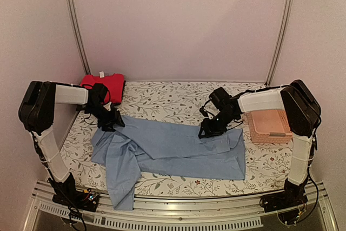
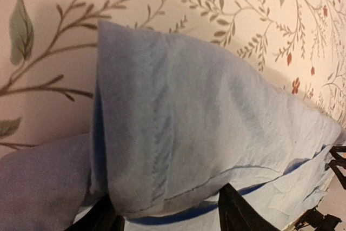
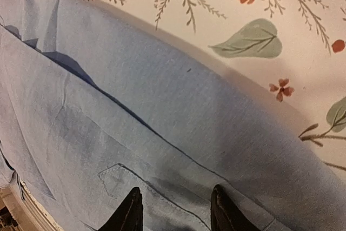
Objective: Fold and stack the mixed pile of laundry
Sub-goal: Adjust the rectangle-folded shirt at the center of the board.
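- Folding is only just getting under way: the light blue shirt (image 1: 173,150) is lying on the floral tablecloth (image 1: 162,97), folded over lengthwise. The red garment (image 1: 111,84) is sitting folded at the far-left corner, and nothing is stacked.
- The shirt's long axis is running left to right, with one sleeve trailing off the near-left edge; the collar end is not showing clearly.
- The left gripper (image 1: 111,120) is straddling a raised fold at the shirt's far-left edge — whether it is pinching, I cannot tell. The right gripper (image 1: 210,130) is resting with its fingers parted on flat cloth near the shirt's far-right edge, grasping nothing.

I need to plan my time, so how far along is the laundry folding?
Done: little. The shirt lies folded over lengthwise, one sleeve over the near edge. In hand: the left hand has a far corner between its fingers, and the right hand stands open on the far edge. Left: folding it further and stacking it with the red garment in the far left corner; that is already folded.
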Robot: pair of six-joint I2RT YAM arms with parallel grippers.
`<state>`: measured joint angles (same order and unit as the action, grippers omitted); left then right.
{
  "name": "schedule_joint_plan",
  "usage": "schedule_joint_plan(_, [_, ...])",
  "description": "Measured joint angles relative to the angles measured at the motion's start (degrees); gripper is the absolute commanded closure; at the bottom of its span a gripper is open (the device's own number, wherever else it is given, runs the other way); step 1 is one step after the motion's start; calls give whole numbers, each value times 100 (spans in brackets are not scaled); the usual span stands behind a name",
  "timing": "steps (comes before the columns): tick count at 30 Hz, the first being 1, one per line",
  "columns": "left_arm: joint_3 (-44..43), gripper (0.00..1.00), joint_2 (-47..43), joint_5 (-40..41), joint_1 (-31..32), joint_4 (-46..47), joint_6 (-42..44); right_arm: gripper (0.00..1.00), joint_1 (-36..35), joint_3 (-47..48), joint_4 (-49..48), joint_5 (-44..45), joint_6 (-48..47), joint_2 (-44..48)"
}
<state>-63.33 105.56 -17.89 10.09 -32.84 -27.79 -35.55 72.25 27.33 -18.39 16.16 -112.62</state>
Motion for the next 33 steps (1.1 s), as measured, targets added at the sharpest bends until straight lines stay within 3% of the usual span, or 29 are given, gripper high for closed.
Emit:
schedule_joint_plan(7, [-516, 19, 278, -197, -481, 330, -28, 55, 354, 1008, 9, -240, -175, -721])
schedule_joint_plan(13, [-356, 17, -955, -164, -472, 269, -125, 55, 153, 1040, 120, -293, -291, -341])
schedule_joint_plan(19, [452, 21, -2280, -273, -44, 282, -184, 55, -629, 612, 35, -439, -267, 728])
schedule_joint_plan(26, [1005, 25, -1777, -313, 715, 444, -387, 56, -909, 85, -125, -570, -83, 446])
schedule_joint_plan(33, [800, 26, -850, -240, 627, 704, -461, 56, -400, 398, -188, -643, -101, -411])
